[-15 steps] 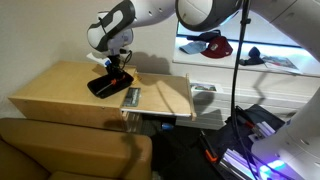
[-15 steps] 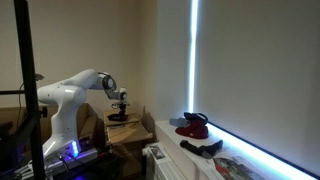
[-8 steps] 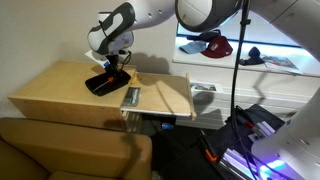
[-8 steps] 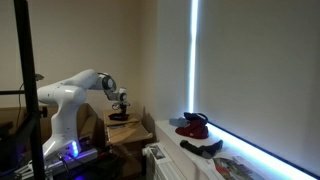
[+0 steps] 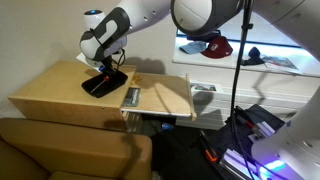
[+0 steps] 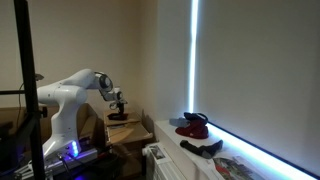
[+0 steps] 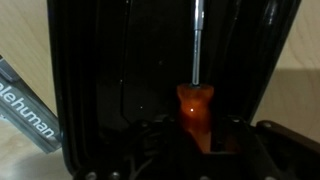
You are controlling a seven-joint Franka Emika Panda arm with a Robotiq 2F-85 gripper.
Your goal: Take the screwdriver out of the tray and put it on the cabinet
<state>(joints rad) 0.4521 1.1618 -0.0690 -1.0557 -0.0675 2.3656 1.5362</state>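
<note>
Grip: the gripper [image 7: 197,142] was squeezed shut on the small screwdriver [image 7: 195,103] with an orange-red handle and thin silver shaft.
Where: we saw it over the shallow black tray [image 7: 90,90] on the light tan wooden cabinet [image 5: 55,92].
Handling: we judged it light, stiff and a bit slippery, and the thick handle best to hold.
Hidden: the handle's end sat behind the gripper, and we could not tell if the tip touched the tray.

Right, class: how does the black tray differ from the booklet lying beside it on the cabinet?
The tray is black; the booklet is grey with printed lettering. The tray has raised sides; the booklet is flat. The tray lies under the tool, the screwdriver over it; the booklet lies uncovered. Both rest on the cabinet.
</note>
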